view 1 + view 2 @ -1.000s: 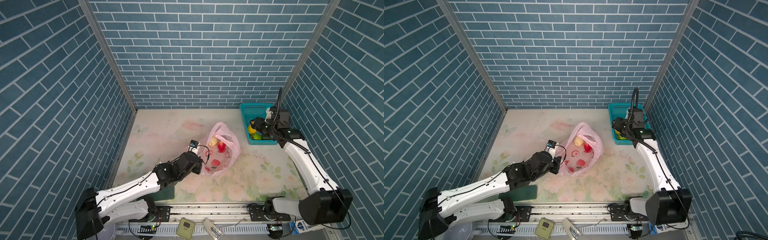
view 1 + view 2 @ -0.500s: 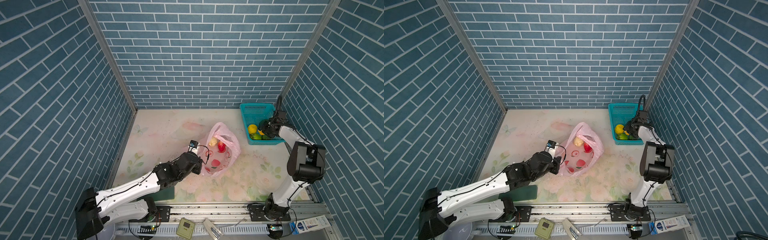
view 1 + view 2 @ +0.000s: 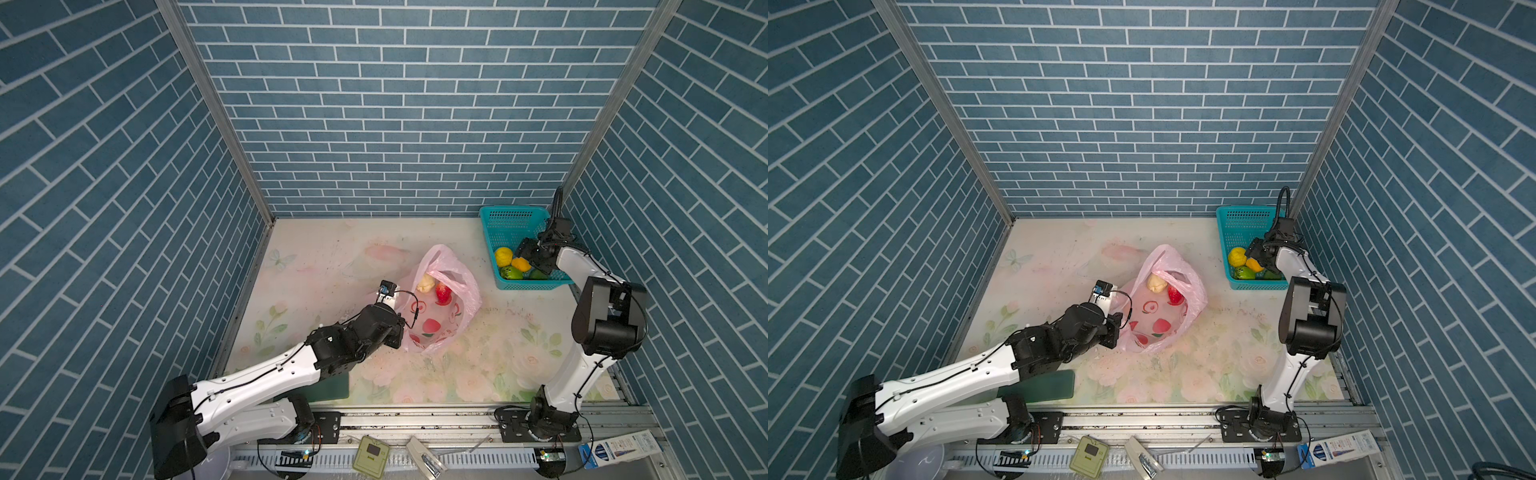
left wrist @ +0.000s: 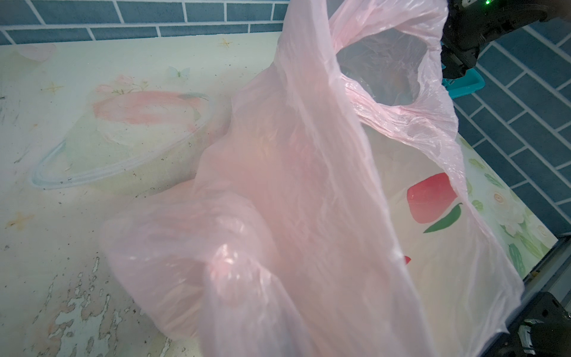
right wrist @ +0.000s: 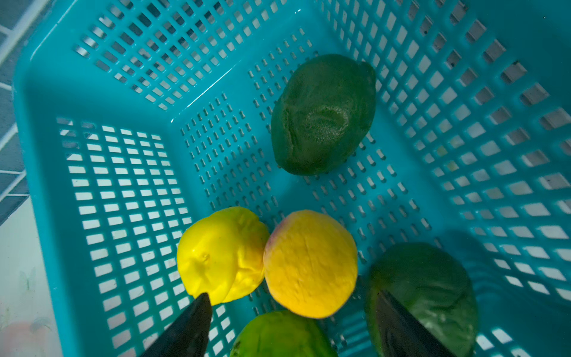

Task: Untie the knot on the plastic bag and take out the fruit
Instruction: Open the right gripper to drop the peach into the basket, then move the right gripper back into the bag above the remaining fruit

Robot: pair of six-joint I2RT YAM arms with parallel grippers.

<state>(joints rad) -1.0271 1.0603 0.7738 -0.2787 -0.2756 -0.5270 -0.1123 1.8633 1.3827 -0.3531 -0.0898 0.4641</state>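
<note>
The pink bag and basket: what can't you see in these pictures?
- Knot: in no view; crumpled plastic bag fills the left wrist view.
- More fruit: in both top views, printed plastic hides anything under the whitish fruit and red fruit.
- Light green fruit: cut off by the right wrist view's edge.
- Left gripper: jaws behind the bag, both top views.

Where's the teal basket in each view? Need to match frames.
Both top views: teal basket at the back right corner of the table.
Left wrist: only a teal sliver past the plastic bag.
Right wrist: fills the frame, seen from above.
Shared landmark: the yellow fruit inside it; not visible in the left wrist view.
</note>
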